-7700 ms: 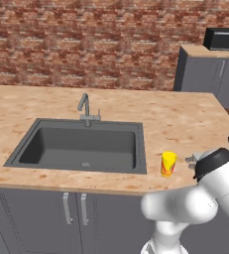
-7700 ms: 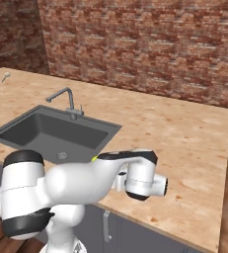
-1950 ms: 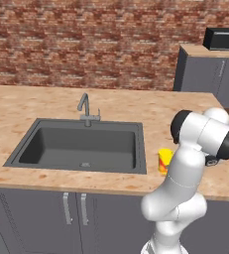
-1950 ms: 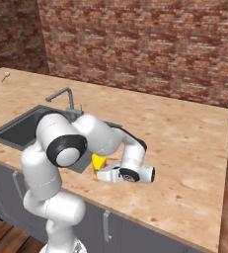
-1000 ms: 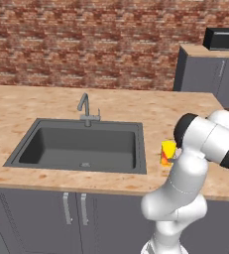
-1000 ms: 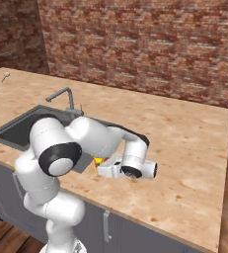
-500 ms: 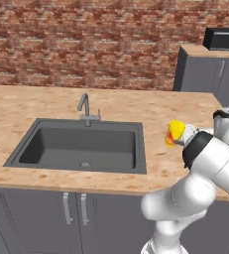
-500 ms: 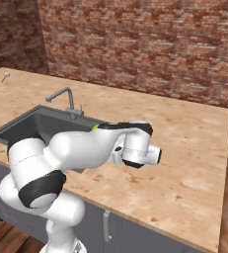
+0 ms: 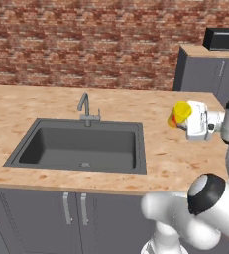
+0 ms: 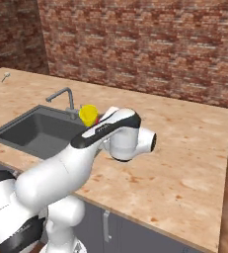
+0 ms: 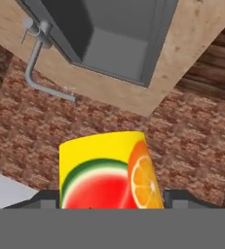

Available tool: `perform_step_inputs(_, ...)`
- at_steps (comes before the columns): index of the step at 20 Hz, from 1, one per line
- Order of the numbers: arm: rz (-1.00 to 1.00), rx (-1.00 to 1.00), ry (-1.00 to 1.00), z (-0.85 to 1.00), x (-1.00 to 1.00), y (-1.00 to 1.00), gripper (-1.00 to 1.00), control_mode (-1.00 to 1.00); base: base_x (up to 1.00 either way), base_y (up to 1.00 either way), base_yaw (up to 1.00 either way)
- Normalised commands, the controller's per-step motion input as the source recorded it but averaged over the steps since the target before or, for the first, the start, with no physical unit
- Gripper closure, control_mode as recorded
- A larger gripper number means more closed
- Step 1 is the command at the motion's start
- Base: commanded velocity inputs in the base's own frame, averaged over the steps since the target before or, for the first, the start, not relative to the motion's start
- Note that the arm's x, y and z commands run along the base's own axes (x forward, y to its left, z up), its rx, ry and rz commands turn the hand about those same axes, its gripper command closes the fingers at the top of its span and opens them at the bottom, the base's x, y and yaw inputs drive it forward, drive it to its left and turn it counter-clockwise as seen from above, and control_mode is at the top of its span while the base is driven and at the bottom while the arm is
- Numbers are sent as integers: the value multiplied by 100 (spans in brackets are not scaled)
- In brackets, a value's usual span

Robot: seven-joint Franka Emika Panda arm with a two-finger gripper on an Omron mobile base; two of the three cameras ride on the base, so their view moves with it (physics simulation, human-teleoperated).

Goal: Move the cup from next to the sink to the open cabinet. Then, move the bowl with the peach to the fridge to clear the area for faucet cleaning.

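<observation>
While the arm reaches out level in the left base view, the tool [image 9: 185,120] grips the cup [image 9: 179,114], held tilted in the air above the bench [image 9: 46,101], right of the sink [image 9: 81,146]. Behind the sink's far edge stands the faucet [image 9: 86,108]. At the far right a microwave [image 9: 222,38] sits on a grey cabinet [image 9: 205,74] before the brick wall [image 9: 86,44]. Two bar handles [image 9: 72,208] show on the doors under the sink.

From the right base view, the cup [image 10: 89,114] is raised clear of the bench [image 10: 184,143], just right of the faucet [image 10: 63,99] and over the far edge of the sink [image 10: 31,131]; the arm's white wrist hides the tool.

Seen from the hand view, the cup [image 11: 106,170] sits close at the bottom, yellow with a watermelon and an orange slice on its side, dark fingers [image 11: 179,198] flanking it on either side. Beyond it lie the sink [image 11: 119,34], the faucet [image 11: 38,63] and the bench [image 11: 192,34], all rolled over.
</observation>
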Motion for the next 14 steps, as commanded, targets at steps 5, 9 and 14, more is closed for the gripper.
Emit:
perform_step_inputs(5,-12,-9,-26,67,-35,14,100,-100,0,0,0)
perform_step_inputs(9,-10,0,-4,2,-12,0,100,100,-38,-3,-56)
perform_step_inputs(14,0,0,0,0,0,0,100,100,-40,0,-90)
